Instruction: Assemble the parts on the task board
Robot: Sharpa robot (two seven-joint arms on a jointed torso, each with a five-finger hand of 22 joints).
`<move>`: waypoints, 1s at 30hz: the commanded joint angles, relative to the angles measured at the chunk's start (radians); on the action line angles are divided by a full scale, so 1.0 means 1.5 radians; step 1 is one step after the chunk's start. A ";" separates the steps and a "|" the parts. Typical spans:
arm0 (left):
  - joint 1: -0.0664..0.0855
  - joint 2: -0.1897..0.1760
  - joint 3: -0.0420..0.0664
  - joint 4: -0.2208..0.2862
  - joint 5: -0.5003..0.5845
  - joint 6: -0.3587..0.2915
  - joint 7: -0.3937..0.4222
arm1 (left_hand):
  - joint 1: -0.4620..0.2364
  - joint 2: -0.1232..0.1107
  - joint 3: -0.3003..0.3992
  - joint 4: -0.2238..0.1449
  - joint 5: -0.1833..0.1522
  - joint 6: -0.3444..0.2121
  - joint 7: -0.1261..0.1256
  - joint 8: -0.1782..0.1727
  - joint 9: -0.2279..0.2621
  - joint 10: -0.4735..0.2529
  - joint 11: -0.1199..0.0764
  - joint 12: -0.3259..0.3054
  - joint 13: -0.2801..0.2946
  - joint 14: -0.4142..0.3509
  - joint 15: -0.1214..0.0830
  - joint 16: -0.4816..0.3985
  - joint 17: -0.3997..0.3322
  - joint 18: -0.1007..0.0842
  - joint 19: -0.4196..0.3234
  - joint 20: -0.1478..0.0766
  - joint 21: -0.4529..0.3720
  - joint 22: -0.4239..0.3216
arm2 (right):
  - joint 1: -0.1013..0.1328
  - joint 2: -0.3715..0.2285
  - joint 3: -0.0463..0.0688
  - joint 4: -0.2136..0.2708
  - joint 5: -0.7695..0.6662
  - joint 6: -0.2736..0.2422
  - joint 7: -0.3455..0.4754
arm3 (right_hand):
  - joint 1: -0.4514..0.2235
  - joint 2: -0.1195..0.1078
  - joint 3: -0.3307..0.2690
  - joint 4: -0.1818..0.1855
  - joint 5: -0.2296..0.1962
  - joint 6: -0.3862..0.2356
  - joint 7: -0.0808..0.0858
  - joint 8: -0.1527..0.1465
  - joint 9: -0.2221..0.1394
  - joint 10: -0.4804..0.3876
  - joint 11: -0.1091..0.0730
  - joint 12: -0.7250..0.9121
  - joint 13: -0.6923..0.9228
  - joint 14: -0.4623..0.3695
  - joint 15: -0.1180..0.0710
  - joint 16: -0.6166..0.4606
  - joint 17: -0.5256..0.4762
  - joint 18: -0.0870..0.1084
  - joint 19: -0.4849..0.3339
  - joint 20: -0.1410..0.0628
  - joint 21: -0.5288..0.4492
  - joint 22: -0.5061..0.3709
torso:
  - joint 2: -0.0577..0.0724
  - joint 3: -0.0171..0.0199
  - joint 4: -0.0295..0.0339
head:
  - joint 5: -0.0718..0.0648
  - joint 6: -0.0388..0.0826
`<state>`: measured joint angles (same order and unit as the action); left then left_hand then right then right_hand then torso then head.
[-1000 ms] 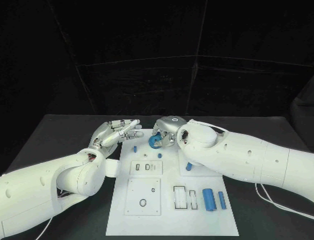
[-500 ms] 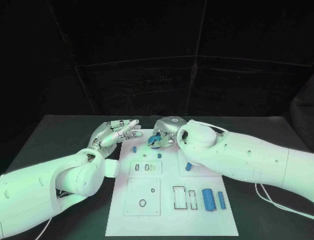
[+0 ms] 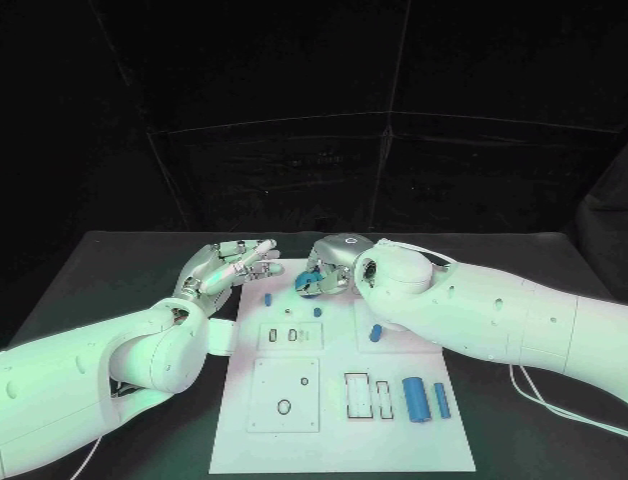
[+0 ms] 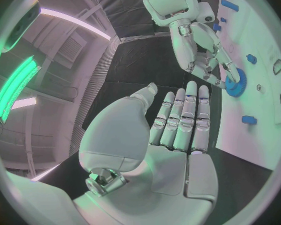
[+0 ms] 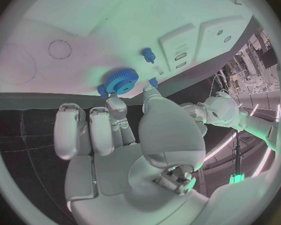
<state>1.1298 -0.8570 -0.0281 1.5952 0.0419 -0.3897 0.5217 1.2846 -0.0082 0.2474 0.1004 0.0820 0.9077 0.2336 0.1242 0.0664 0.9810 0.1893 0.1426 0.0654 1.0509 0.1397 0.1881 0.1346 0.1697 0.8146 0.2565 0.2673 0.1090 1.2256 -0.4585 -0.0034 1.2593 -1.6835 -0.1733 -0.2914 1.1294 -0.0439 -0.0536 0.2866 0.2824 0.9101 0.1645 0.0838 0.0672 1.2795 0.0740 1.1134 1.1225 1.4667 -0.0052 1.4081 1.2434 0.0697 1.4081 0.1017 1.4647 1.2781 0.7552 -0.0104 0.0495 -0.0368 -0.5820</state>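
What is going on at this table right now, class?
A two-armed robot is assembling small blue parts on a white task board. Its right hand pinches a blue gear in its fingers at the far end of the board. The left hand hovers beside it over the board's far left corner, fingers straight, holding nothing. Two blue cylinders lie side by side at the board's near right, and a few smaller blue pieces sit between.

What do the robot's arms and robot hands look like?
Both arms, left arm and right arm, are smooth, rounded white shells with small dark holes. Each ends in a silver metal robot hand, left and right, with pale finger pads. A thin white cable trails by the right arm.
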 commanded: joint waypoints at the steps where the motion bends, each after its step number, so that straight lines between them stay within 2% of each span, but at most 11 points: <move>1: 0.002 0.001 0.001 0.000 -0.004 0.004 0.005 | -0.004 0.003 0.000 -0.003 -0.003 -0.001 0.009 -0.005 -0.001 -0.002 0.001 -0.004 -0.001 0.001 0.004 -0.004 0.001 0.009 0.003 0.002 -0.004 -0.001 | 0.000 -0.003 -0.001 -0.001 0.007 0.011 -0.001 | 0.004 0.010 -0.005 0.000 0.005 -0.001 0.001 -0.001 0.001 0.003 0.003 0.004 0.003 0.027 0.003 0.004 0.001 -0.006 0.001 0.004 0.001 0.003 | 0.000 -0.0003 0.0001 | 0.000 0.000; 8: 0.002 0.002 0.001 -0.001 -0.004 0.005 0.005 | -0.004 0.003 0.000 -0.003 -0.003 -0.001 0.009 -0.005 -0.001 -0.002 0.001 -0.004 -0.001 0.001 0.004 -0.004 0.001 0.009 0.003 0.002 -0.004 -0.001 | -0.001 -0.008 -0.002 0.004 0.008 -0.016 0.003 | 0.016 0.018 -0.011 -0.002 0.020 0.004 -0.001 0.002 0.002 0.008 0.001 0.013 0.011 0.028 0.002 0.006 0.006 -0.007 0.005 0.004 0.004 0.009 | 0.000 0.0000 0.0001 | 0.000 0.000; 13: 0.002 0.001 0.001 -0.002 -0.004 0.006 0.004 | -0.004 0.004 0.000 -0.003 -0.003 -0.001 0.009 -0.005 -0.001 -0.002 0.001 -0.004 -0.001 0.001 0.004 -0.005 0.001 0.009 0.003 0.002 -0.004 -0.002 | -0.002 -0.013 -0.002 0.009 0.009 -0.029 0.005 | 0.016 0.018 -0.012 -0.002 0.020 0.005 -0.001 0.002 0.002 0.009 0.001 0.014 0.012 0.028 0.002 0.006 0.006 -0.007 0.005 0.004 0.004 0.010 | 0.000 -0.0005 0.0004 | -0.002 0.001; 19: 0.002 0.001 0.001 -0.003 -0.004 0.006 0.005 | -0.004 0.004 0.000 -0.003 -0.003 -0.001 0.009 -0.005 -0.001 -0.002 0.001 -0.004 -0.001 0.001 0.004 -0.005 0.001 0.009 0.003 0.002 -0.004 -0.002 | -0.003 -0.024 -0.002 0.023 0.007 -0.104 0.025 | 0.030 0.019 -0.019 -0.005 0.029 0.008 -0.003 0.004 0.002 0.013 0.000 0.019 0.016 0.029 0.001 0.007 0.009 -0.008 0.008 0.003 0.006 0.014 | 0.000 -0.0004 0.0005 | -0.002 0.001; 24: 0.002 0.000 0.001 -0.003 -0.004 0.006 0.005 | -0.004 0.004 0.000 -0.004 -0.003 -0.002 0.009 -0.005 -0.001 -0.002 0.001 -0.004 -0.001 0.001 0.004 -0.005 0.001 0.009 0.003 0.003 -0.004 -0.002 | -0.004 -0.060 -0.002 0.050 0.065 -0.170 0.076 | 0.043 0.013 -0.030 -0.008 0.040 0.010 -0.004 0.005 0.002 0.014 -0.001 0.021 0.019 0.028 0.000 0.005 0.005 -0.007 0.007 0.002 0.005 0.012 | -0.001 -0.0004 0.0010 | -0.006 0.006; 27: 0.002 0.001 0.001 -0.005 -0.004 0.007 0.006 | -0.004 0.004 0.000 -0.004 -0.003 -0.002 0.009 -0.005 -0.001 -0.002 0.001 -0.004 -0.001 0.001 0.004 -0.005 0.001 0.009 0.003 0.003 -0.004 -0.002 | -0.005 -0.099 -0.002 0.069 0.136 -0.175 0.121 | 0.056 0.010 -0.035 -0.013 0.034 0.013 -0.004 0.006 0.002 0.016 -0.002 0.023 0.021 0.027 -0.001 0.002 0.002 -0.007 0.005 0.001 0.004 0.009 | -0.002 -0.0008 -0.0008 | -0.005 0.008; 28: 0.002 0.001 0.001 -0.006 -0.004 0.007 0.006 | -0.004 0.004 0.000 -0.004 -0.003 -0.002 0.009 -0.005 -0.001 -0.002 0.001 -0.004 -0.001 0.001 0.004 -0.005 0.001 0.009 0.003 0.003 -0.004 -0.002 | -0.005 -0.115 -0.002 0.075 0.165 -0.176 0.148 | 0.071 0.010 -0.034 -0.021 0.028 0.013 -0.004 0.005 0.001 0.014 -0.002 0.021 0.020 0.025 -0.001 -0.002 -0.005 -0.005 0.001 0.001 0.002 0.003 | -0.002 -0.0010 -0.0018 | -0.006 0.009; 30: 0.002 0.001 0.001 -0.008 -0.004 0.007 0.006 | -0.004 0.004 0.000 -0.004 -0.003 -0.002 0.009 -0.005 -0.001 -0.003 0.002 -0.005 -0.001 0.001 0.004 -0.005 0.001 0.009 0.003 0.003 -0.005 -0.002 | -0.005 -0.142 -0.002 0.085 0.204 -0.176 0.195 | 0.132 0.011 -0.022 -0.056 -0.006 0.017 -0.006 0.008 0.002 0.003 -0.005 0.008 0.009 0.019 -0.003 -0.016 -0.028 0.000 -0.014 -0.001 -0.008 -0.021 | -0.002 -0.0009 -0.0027 | -0.009 0.010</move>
<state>1.1308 -0.8562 -0.0281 1.5836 0.0419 -0.3890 0.5210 1.2847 -0.0083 0.2475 0.1004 0.0820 0.9077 0.2336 0.1203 0.0664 0.9810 0.1893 0.1406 0.0654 1.0509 0.1396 0.1839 0.1352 0.1697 0.8137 0.2574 0.2673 0.1072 1.2170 -0.6573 -0.0066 1.3765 -1.5363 -0.3792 -0.1510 1.3073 -0.0281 -0.0906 0.2150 0.2852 0.9290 0.1538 0.0891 0.0702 1.2924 0.0655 1.1313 1.1402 1.4668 -0.0053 1.3893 1.2096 0.0697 1.3937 0.1022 1.4569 1.2545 0.7535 -0.0114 0.0492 -0.0467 -0.5689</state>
